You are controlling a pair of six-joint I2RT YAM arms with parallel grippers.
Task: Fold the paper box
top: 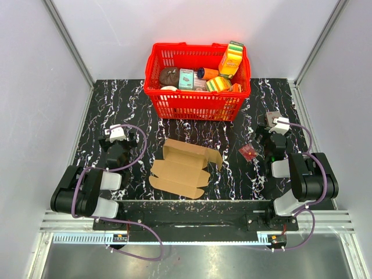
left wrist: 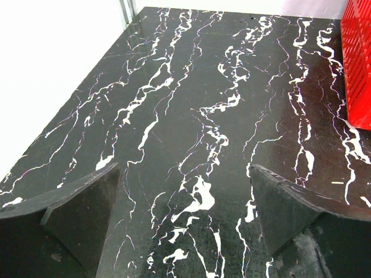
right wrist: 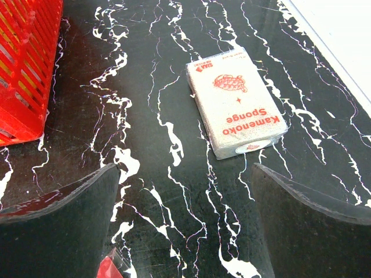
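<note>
The paper box (top: 185, 168) is a brown corrugated cardboard sheet lying partly folded in the middle of the black marbled table, with its back flap raised. It does not show in either wrist view. My left gripper (top: 129, 139) is left of the box and apart from it. It is open and empty over bare table in the left wrist view (left wrist: 184, 174). My right gripper (top: 263, 136) is right of the box, also apart from it. It is open and empty in the right wrist view (right wrist: 184, 171).
A red basket (top: 197, 102) full of small packaged goods stands at the back centre; its wall shows in the left wrist view (left wrist: 359, 69) and the right wrist view (right wrist: 26, 69). A small red packet (top: 249, 152) lies by my right gripper. A white sponge pack (right wrist: 236, 101) lies ahead of it.
</note>
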